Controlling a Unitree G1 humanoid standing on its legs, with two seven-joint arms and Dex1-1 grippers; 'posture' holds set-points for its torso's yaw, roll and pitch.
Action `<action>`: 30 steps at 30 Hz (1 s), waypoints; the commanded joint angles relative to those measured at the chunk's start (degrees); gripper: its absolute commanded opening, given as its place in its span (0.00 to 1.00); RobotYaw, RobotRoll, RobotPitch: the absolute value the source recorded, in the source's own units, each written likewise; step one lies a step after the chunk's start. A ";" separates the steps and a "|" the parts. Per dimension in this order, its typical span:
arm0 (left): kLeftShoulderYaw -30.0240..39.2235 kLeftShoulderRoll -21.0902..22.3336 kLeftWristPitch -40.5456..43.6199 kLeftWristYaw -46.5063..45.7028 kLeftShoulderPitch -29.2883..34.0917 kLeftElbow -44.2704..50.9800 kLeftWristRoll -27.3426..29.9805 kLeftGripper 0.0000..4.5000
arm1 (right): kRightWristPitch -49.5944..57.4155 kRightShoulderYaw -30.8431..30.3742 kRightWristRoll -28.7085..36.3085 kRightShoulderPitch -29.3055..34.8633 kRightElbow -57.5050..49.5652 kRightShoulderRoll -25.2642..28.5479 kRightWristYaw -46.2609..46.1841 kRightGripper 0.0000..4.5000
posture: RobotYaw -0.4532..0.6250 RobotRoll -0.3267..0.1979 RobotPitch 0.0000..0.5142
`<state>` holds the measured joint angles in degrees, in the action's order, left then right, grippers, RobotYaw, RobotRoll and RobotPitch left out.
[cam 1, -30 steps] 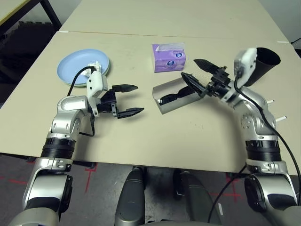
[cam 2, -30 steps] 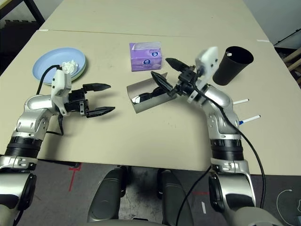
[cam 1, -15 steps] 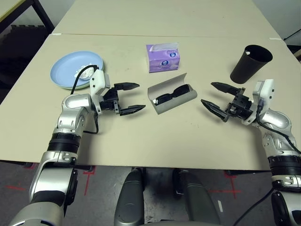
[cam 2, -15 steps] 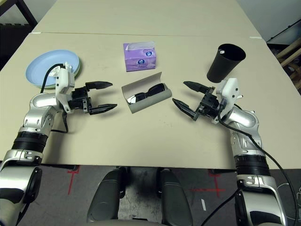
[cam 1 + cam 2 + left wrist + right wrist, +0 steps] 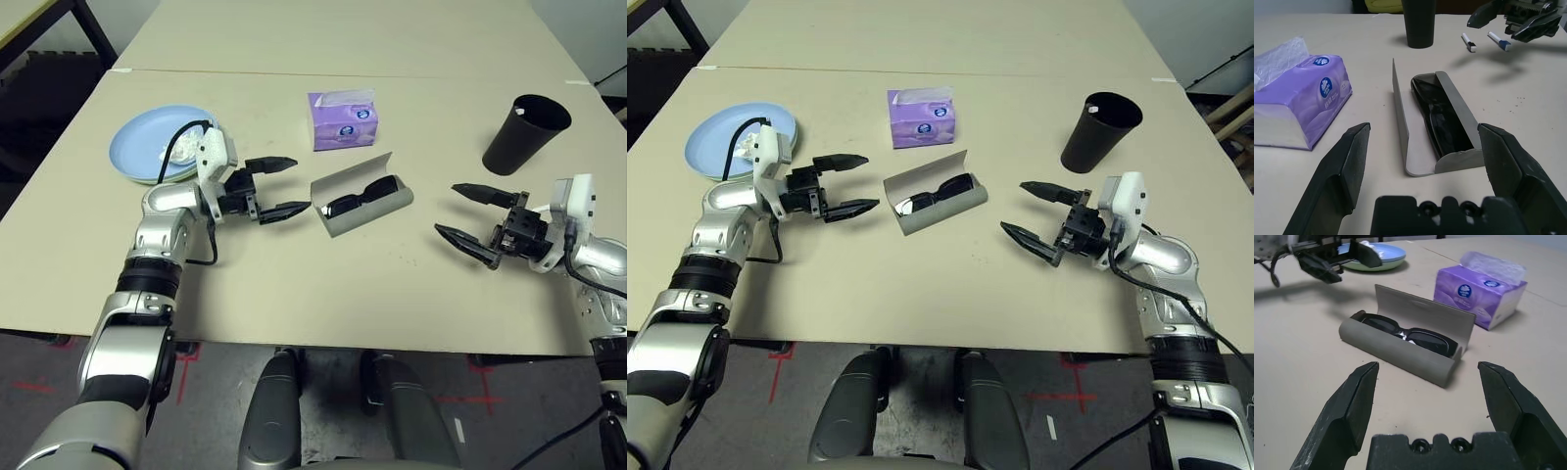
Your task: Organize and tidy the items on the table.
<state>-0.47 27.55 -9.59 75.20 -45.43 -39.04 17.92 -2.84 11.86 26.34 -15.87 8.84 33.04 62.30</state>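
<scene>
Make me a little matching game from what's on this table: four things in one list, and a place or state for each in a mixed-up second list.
Things:
1. black sunglasses
2. crumpled white tissue wad
3. glasses case
4. black cup

Places or states:
A. standing upright near the far right of the table
B. lying inside the case
C. lid open, in the middle between the two grippers
D. resting on the light blue plate

Pairs: 1-B, 2-D, 3-C, 4-A
</scene>
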 commanded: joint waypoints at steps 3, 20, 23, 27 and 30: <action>0.35 -0.78 -0.77 1.22 -1.39 -1.63 -0.29 1.00 | 3.44 0.66 2.11 1.63 -4.41 -0.95 -3.78 1.00 | 0.53 0.62 0.39; 2.26 -1.71 -2.99 -0.25 -4.14 -9.95 -1.38 0.01 | 5.05 -0.74 1.88 1.97 -8.53 -0.91 -5.08 1.00 | 0.52 0.62 0.41; 2.13 -2.56 -3.68 -1.32 -5.19 -12.38 -2.12 0.01 | 5.46 -0.70 2.01 1.89 -8.80 -1.08 -5.33 1.00 | 0.52 0.62 0.41; 2.20 -3.72 -4.40 -2.52 -7.18 -15.97 -3.28 0.01 | 5.85 -0.85 2.06 1.75 -9.27 -1.19 -5.50 1.00 | 0.51 0.62 0.42; 2.26 -4.40 -4.94 -3.84 -8.63 -18.39 -4.17 0.01 | 6.01 -0.92 2.04 1.88 -9.66 -1.34 -5.66 1.00 | 0.50 0.62 0.42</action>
<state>1.69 23.59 -13.81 72.04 -53.28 -55.46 15.14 2.77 11.47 28.02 -14.80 0.18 31.87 56.75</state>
